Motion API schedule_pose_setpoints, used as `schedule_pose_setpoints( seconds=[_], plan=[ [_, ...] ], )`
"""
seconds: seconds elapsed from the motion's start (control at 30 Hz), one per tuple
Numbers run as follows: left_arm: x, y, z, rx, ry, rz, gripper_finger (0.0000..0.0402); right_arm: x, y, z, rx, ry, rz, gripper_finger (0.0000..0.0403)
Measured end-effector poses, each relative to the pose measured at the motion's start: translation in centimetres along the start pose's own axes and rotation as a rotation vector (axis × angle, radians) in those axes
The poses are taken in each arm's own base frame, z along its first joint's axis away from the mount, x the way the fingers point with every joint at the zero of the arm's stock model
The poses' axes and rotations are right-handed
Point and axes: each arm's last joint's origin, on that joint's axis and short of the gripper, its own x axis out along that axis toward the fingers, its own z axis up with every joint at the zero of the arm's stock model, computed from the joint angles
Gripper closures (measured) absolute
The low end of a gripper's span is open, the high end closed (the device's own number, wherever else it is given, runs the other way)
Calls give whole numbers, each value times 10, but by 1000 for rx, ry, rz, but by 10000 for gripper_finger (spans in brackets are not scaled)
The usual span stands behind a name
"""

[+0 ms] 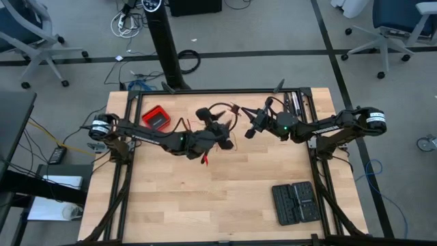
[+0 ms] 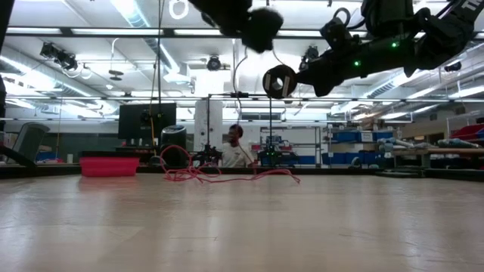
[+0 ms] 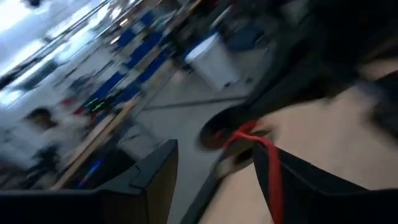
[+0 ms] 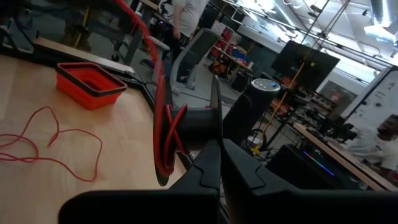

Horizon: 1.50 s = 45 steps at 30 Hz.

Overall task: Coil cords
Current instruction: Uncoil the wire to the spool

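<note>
The cord is a thin red wire. Part of it lies in loose loops on the table [image 2: 227, 175] [image 4: 56, 146] near the middle [image 1: 204, 159]. Part is wound on a black spool [image 2: 280, 81] [image 4: 186, 134] held up above the table by my shut right gripper [image 1: 250, 130] [image 4: 217, 155]. From the spool [image 3: 217, 134] a red strand [image 3: 268, 168] runs back between the open fingers of my left gripper [image 1: 220, 133] [image 3: 230, 177], which hangs high just left of the spool. A thin strand [image 2: 236, 91] drops toward the table. My left gripper has the red strand lying along the inner edge of one finger [image 3: 280, 186], running lengthwise between the open fingers toward the spool; the view is blurred and I cannot tell whether the other finger touches it. My right gripper pinches the spool's near flange by its rim [image 4: 214, 121] between its two shut fingers, coming level from the table's right side. The spool is lifted clear of the table with its flanges upright, red turns [image 4: 166, 140] around its hub.
A red box with a black top [image 1: 156, 117] [image 4: 90, 84] stands at the far left of the table. A black case [image 1: 295, 203] lies near the front right. Dark frame rails edge the table. A person [image 2: 236, 147] shows in the room beyond.
</note>
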Motion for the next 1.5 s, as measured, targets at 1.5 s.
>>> schedule_pose_setpoints(
  seconds=[1.5],
  plan=[
    [45, -61, -66, -388, 201, -192, 188, -5, 7, 8, -7, -22, -25, 403]
  ],
)
